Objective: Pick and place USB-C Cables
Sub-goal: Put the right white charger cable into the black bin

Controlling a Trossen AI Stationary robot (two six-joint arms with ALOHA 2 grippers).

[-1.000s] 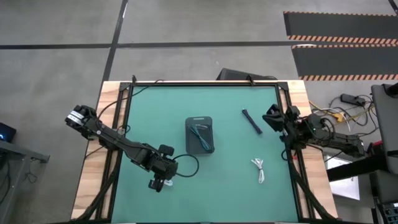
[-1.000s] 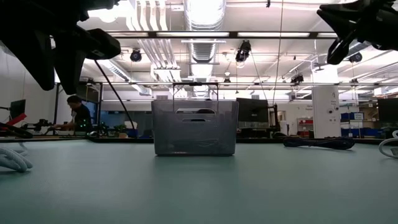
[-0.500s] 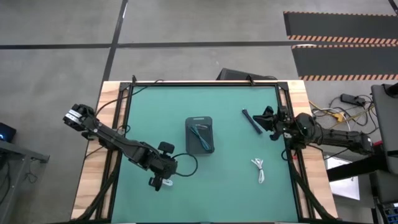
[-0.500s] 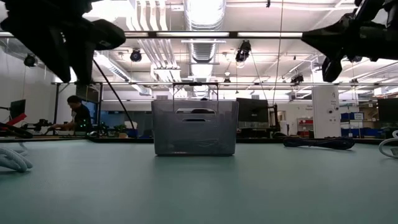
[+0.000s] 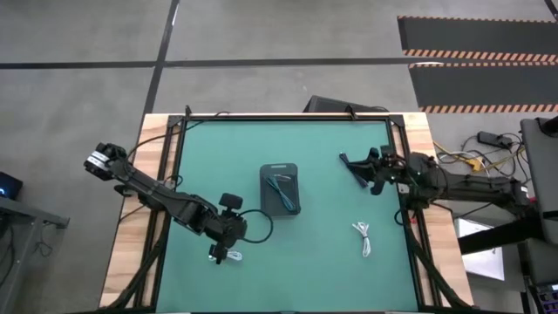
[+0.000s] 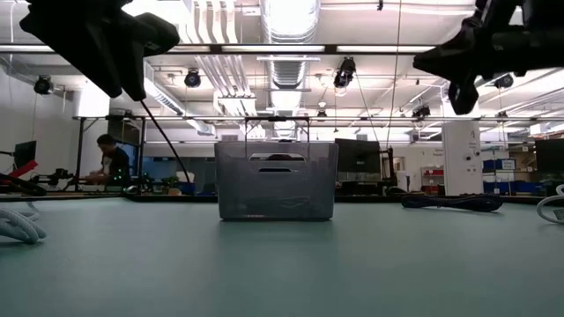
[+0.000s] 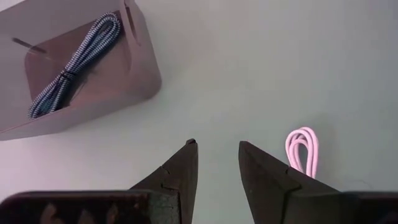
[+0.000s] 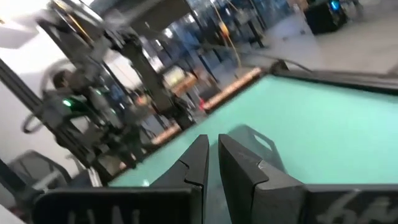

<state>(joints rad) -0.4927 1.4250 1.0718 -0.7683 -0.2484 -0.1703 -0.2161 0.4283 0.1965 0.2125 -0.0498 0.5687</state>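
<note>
The left gripper (image 5: 225, 253) sits at lower left of the high view, fingers released with a narrow gap and holding nothing, a white cable (image 7: 303, 149) just beside it. The right gripper (image 5: 364, 172) at right centre is nearly clenched and empty, over a dark cable (image 5: 349, 165). One striped cable (image 5: 283, 189) lies in the grey tray (image 5: 280, 169) at centre; another white cable (image 5: 364, 237) lies lower right.

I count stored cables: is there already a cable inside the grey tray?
Yes, one dark braided cable lies inside the grey tray.
</note>
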